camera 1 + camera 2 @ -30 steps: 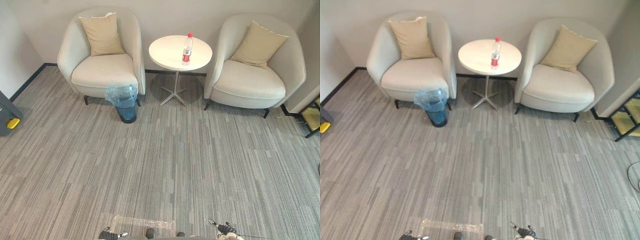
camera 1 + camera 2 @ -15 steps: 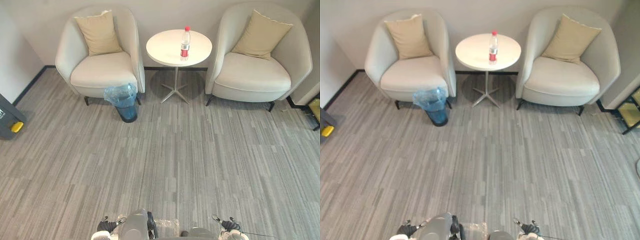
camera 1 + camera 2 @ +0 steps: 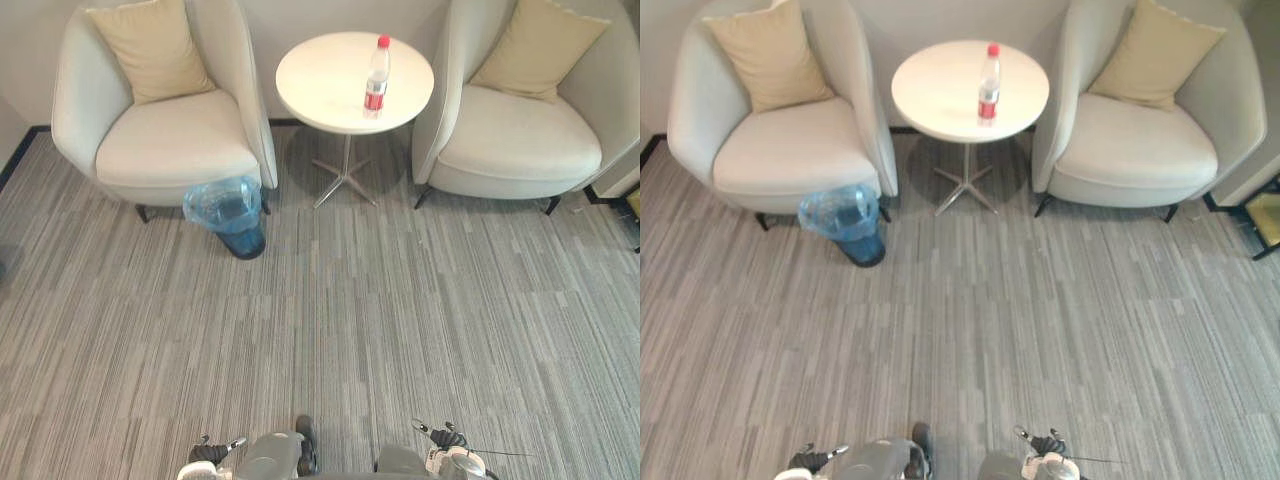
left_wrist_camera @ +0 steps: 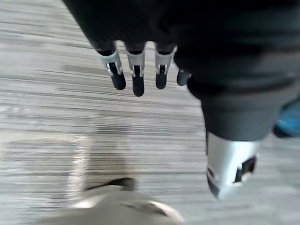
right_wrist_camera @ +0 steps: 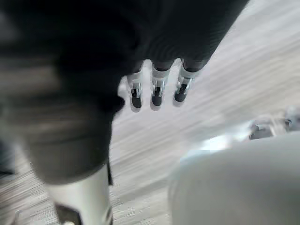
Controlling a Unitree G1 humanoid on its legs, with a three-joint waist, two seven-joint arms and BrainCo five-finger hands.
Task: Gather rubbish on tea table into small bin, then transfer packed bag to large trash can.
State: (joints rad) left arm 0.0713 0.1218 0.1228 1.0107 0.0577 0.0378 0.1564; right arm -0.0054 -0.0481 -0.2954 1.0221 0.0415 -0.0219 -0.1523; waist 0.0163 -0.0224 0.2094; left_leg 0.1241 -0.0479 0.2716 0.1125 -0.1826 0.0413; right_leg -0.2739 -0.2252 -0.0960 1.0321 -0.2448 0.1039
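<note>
Reaching carelessly could topple the upright water bottle (image 3: 376, 78) on the round desk (image 3: 320, 90) at upper centre (left hand (image 4: 136, 70) and right hand (image 5: 157, 93) hang empty, fingers straight).

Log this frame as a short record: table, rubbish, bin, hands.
table: round white tea table, between a left armchair and a right armchair
rubbish: plastic bottle, red cap, upright on the tea table
bin: small bin, blue liner, on the carpet beside the left armchair
hands: left hand and right hand open, empty, low above the carpet
</note>
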